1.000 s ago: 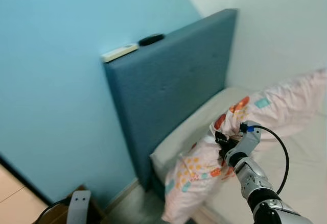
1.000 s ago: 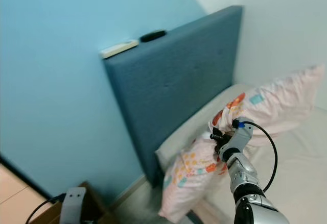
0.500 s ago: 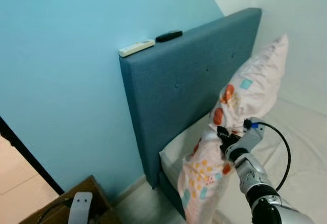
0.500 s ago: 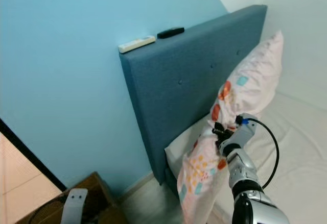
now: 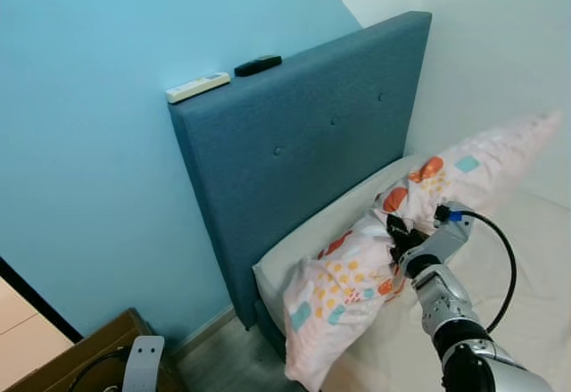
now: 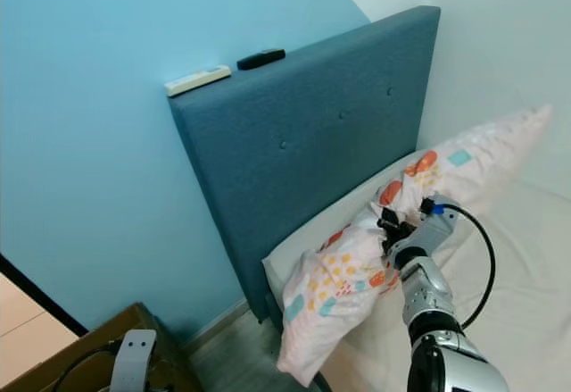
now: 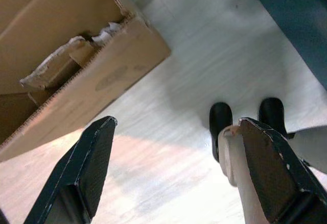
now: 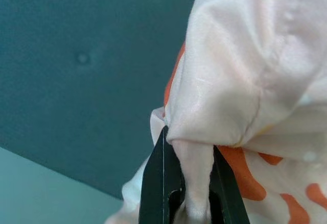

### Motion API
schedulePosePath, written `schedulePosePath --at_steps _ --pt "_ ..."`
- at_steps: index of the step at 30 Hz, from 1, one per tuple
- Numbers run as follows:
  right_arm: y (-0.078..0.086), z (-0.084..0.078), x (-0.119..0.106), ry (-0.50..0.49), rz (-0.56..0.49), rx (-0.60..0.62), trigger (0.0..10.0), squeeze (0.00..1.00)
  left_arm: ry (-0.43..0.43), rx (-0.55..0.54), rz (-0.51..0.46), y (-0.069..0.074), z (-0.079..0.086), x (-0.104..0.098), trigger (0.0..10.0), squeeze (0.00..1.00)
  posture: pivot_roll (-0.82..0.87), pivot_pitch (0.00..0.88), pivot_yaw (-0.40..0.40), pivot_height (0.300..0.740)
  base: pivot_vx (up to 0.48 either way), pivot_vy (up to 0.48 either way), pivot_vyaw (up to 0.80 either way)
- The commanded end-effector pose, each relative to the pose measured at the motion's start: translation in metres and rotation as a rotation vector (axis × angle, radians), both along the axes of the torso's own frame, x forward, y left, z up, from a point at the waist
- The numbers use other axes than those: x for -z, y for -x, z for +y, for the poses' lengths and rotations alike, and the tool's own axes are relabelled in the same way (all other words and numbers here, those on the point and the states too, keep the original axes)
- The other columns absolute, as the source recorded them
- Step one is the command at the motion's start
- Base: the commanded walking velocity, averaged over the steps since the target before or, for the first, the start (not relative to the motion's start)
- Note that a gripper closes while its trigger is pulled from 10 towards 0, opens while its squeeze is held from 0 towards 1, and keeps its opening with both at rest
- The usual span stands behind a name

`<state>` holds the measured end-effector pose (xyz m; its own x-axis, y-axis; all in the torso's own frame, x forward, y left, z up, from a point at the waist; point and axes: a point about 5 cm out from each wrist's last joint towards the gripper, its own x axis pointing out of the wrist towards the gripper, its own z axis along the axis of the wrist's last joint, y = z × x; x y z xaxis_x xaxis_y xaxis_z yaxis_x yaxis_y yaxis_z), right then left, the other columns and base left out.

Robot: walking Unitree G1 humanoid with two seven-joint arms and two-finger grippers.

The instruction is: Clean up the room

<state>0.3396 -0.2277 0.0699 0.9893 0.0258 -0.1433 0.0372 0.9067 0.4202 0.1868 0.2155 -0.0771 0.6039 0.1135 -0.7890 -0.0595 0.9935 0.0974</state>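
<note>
Pillow (image 5: 393, 249), pink w/ orange and teal print, was held mid-length by the right gripper (image 8: 186, 183), its jaws pinched tight on a fold of the fabric. It was seen stretched across the head end of the bed (image 5: 535, 276), one end pointing toward the white wall, the other drooping past the mattress corner toward the floor (image 7: 168, 132), just in front of the blue headboard (image 5: 312, 142). Two remotes, one white (image 5: 196, 87) and one black (image 5: 257, 65), were noted along the headboard's top edge. The left gripper (image 7: 168, 173) was seen hanging low over the floor beside a cardboard box (image 7: 76, 71), jaws spread wide, nothing between them.

Risk was judged as follows: only a thin pinch of cloth was held, so the fabric could slip out if swung hard; the overhanging end could drag the whole pillow off the bed if let go where it was; a high swing near the headboard could knock the remotes down.
</note>
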Motion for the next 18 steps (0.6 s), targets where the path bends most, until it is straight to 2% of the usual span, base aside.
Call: schedulePosePath --at_steps 1,4,10,18 --pt "-0.005 0.009 -0.004 0.016 -0.005 -0.039 0.0 0.0 -0.015 -0.001 0.013 0.004 0.006 0.001 10.0 0.0 -0.03 0.067 0.064 0.72 0.0 0.0 0.0" --pt "-0.003 0.011 -0.001 0.023 0.005 -0.046 0.0 0.0 -0.016 0.005 0.022 0.006 0.006 0.002 10.0 0.0 -0.03 0.073 0.063 0.72 0.0 0.0 0.0" --pt "-0.001 0.015 0.004 0.019 0.021 -0.063 0.0 0.0 -0.01 0.006 0.026 0.006 0.003 0.002 10.0 0.0 -0.03 0.079 0.059 0.72 0.0 -0.48 0.0" --pt "0.001 0.017 0.008 0.036 0.039 -0.088 0.0 0.0 0.02 -0.067 -0.001 0.003 0.002 0.001 10.0 0.0 -0.04 0.085 0.045 0.72 0.0 0.0 0.0"
